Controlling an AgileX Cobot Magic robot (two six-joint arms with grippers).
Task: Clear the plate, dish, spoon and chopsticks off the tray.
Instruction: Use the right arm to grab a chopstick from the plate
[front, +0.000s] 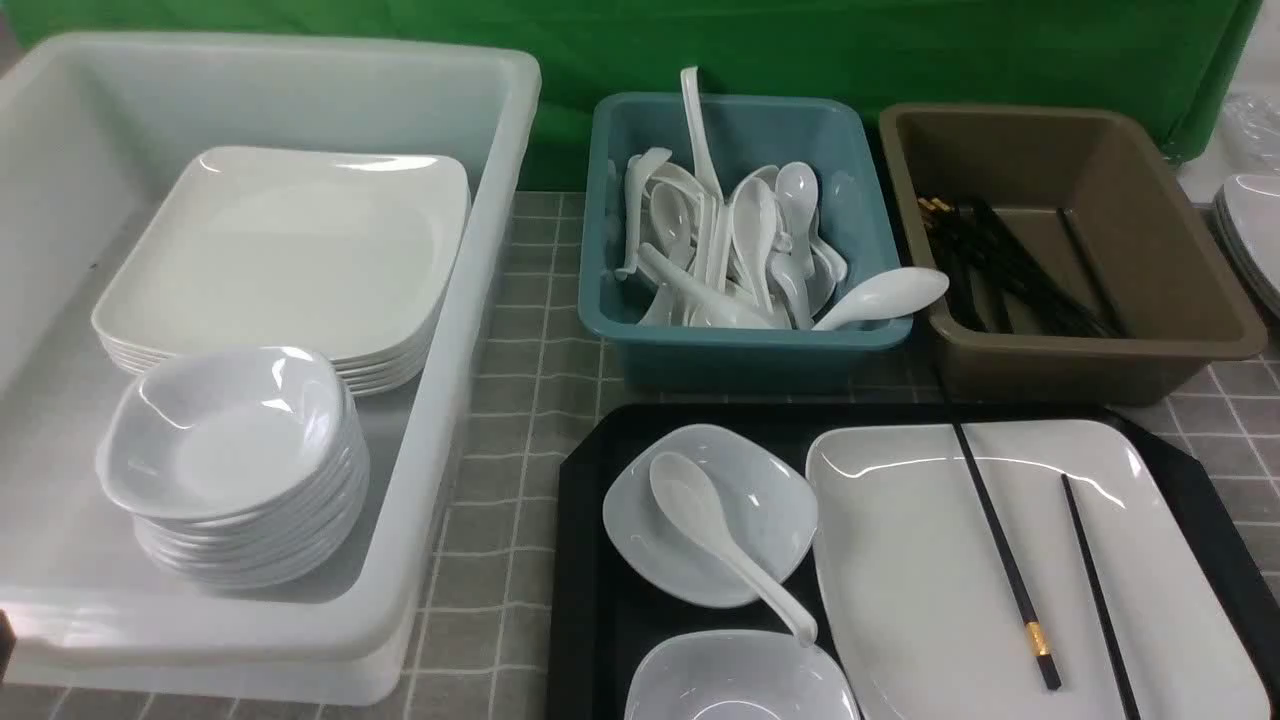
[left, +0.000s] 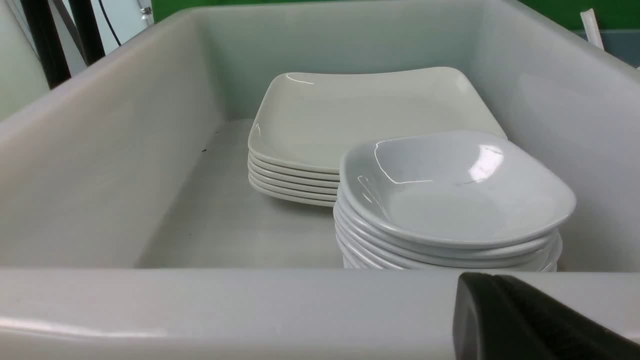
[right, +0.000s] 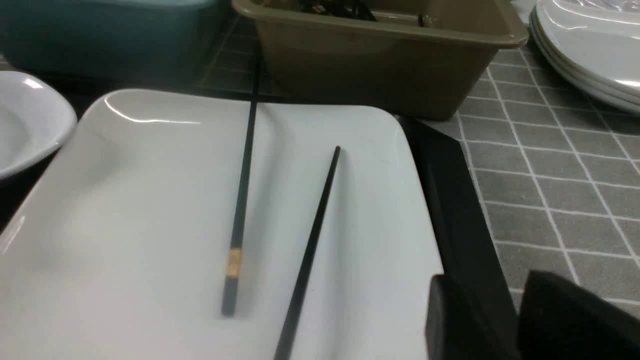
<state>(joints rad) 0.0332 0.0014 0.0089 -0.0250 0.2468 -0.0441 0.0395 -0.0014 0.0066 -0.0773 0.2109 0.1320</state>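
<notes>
The black tray (front: 582, 600) lies at the near right. On it, the large white plate (front: 930, 560) carries the two black chopsticks (front: 1005, 565), lying apart. The left one has a gold band. A small white dish (front: 765, 500) holds the white spoon (front: 690, 495), and a second small dish (front: 740, 680) sits nearer. Only the tip of my left gripper shows in the front view, at the left edge. In the right wrist view my right gripper (right: 517, 285) hovers at the tray's right rim beside the plate (right: 150, 200) and chopsticks (right: 242, 190), its fingers slightly apart and empty. My left gripper (left: 492, 282) looks closed and empty by the white tub's near wall.
A big white tub (front: 500, 200) at left holds a stack of plates (front: 290, 250) and a stack of small bowls (front: 225, 430). A teal tub (front: 745, 345) of spoons and a brown tub (front: 1100, 370) of chopsticks stand behind the tray. More plates (front: 1255, 220) sit far right.
</notes>
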